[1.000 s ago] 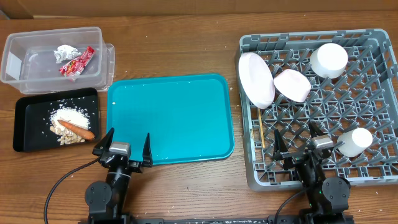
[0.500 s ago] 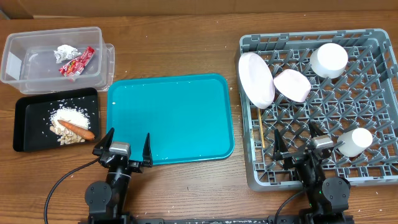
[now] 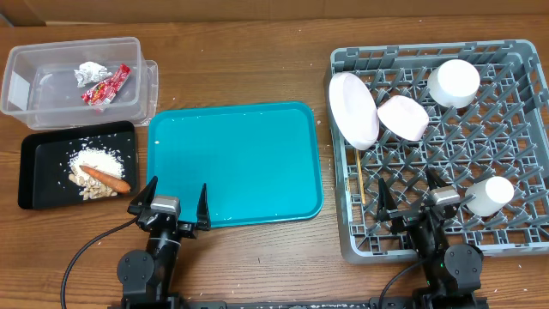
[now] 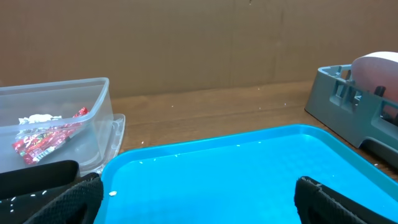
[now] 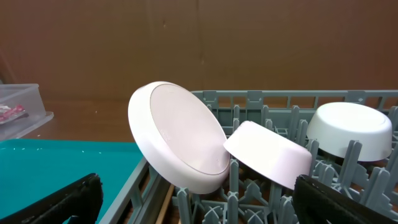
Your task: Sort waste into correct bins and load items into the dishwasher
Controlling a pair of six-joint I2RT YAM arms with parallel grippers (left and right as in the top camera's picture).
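From overhead, crumpled paper [image 3: 89, 72] and a red wrapper [image 3: 107, 86] are seen in the clear tub [image 3: 26, 86], and a carrot [image 3: 105, 178] and crumbs [image 3: 96, 159] in the black tray [image 3: 34, 172]. A plate [image 3: 353, 108], two bowls [image 3: 403, 118], a cup [image 3: 489, 195] and chopsticks [image 3: 360, 184] are held in the grey rack [image 3: 515, 129]. The left gripper [image 3: 176, 193] and right gripper [image 3: 410, 190] are spread wide, empty. In the left wrist view, the teal tray [image 4: 236, 168] is framed by parted fingers [image 4: 50, 186]. In the right wrist view, the plate is shown on edge beside a tilted bowl.

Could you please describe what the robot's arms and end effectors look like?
The left arm and right arm are black, with rounded joint housings and a silver-grey wrist block. The left end effector and right end effector each have two slim black fingers. A thin black cable trails beside each arm.
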